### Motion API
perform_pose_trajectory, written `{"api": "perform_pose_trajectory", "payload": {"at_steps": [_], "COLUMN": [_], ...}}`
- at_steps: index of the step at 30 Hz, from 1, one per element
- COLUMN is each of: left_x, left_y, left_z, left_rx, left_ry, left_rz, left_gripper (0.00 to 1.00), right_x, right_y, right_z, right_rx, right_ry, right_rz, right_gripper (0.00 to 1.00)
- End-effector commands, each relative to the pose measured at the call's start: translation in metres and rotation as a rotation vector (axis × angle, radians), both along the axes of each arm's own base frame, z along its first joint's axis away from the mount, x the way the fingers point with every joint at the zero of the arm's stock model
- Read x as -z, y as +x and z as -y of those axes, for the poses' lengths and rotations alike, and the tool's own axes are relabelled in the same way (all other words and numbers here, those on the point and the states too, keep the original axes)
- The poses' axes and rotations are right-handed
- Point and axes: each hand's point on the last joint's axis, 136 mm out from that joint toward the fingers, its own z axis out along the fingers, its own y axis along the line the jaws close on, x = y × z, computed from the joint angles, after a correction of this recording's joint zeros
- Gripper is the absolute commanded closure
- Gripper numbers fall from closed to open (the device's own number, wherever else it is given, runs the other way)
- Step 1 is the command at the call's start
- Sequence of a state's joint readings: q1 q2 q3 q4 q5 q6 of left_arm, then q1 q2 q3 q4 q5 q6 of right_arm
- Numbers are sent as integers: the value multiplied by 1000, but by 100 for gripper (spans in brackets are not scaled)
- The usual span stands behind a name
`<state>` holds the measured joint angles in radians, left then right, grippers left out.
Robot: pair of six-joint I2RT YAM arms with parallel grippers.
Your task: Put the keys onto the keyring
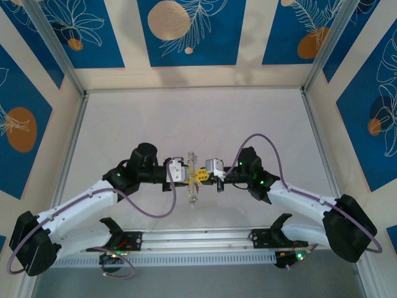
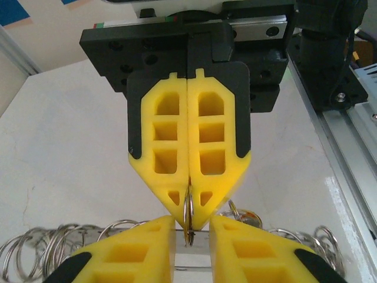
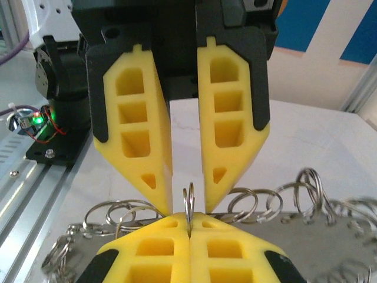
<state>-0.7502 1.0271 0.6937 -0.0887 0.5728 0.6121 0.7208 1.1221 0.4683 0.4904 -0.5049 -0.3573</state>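
Jaws of the yellow right gripper [image 3: 188,221] pinch a thin metal keyring [image 3: 188,199].

keyring [image 3: 189,202] half hidden between right fingers [image 3: 174,227].

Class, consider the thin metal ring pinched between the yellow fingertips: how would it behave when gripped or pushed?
The ring is thin bare wire, so probably stiff and light. Shiny metal against smooth plastic, it may slip or pivot in the right gripper, which pinches just one edge. Being round, it would likely roll or topple if released.
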Motion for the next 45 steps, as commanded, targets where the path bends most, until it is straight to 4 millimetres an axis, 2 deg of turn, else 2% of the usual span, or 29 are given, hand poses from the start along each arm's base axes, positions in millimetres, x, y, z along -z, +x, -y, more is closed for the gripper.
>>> {"api": "perform_pose_trajectory", "payload": {"at_steps": [1,5,8,12,13,14,15,17,19,24,27,29,31,33,35,38,40,41,42,45], "left_x": [-10,-10,-8,-5,-3,-2,-1,0,3,4,4,3,3,4,6,5,6,8,10,12], "left_y": [-7,-11,-12,-4,-3,-1,1,2,4,6,3,1,0,0,-1,-1,-2,-3,-3,-2], "left_z": [2,3,4,2,0,-1,-2,-3,-5,-5,-4,-3,-3,-3,-2,0,-1,-2,-3,-4], "left_rx": [48,71,74,38,30,20,12,2,-6,-13,2,12,17,20,27,29,28,31,30,24], "left_ry": [-39,-46,-40,4,18,29,39,59,81,92,84,79,78,78,80,72,73,75,79,87], "left_rz": [29,17,12,15,18,23,28,29,28,33,24,24,19,13,4,-8,-6,-1,2,0], "left_gripper": [78,86,100,100,100,100,100,100,100,100,100,100,100,100,100,100,80,73,70,69], "right_x": [-21,-24,-26,-18,-13,-9,-3,4,9,13,15,17,17,15,12,9,4,1,-3,-7], "right_y": [-10,-11,-13,-11,-9,-7,-6,-3,-2,1,1,1,2,2,2,0,-2,-3,-5,-7], "right_z": [-2,-3,-4,-5,-5,-5,-4,-3,-3,-6,-9,-10,-12,-13,-14,-13,-11,-10,-8,-5], "right_rx": [-54,-60,-75,-68,-55,-42,-30,-11,-3,-4,-10,-14,-13,-13,-17,-21,-29,-38,-44,-52], "right_ry": [79,95,107,83,62,41,15,-19,-36,-53,-58,-66,-64,-56,-44,-20,9,29,48,65], "right_rz": [41,51,58,48,46,48,50,40,28,5,-3,-7,-12,-10,-7,1,16,22,26,35], "right_gripper": [100,100,100,99,87,80,75,72,72,84,84,79,80,94,100,100,100,100,100,100]}}
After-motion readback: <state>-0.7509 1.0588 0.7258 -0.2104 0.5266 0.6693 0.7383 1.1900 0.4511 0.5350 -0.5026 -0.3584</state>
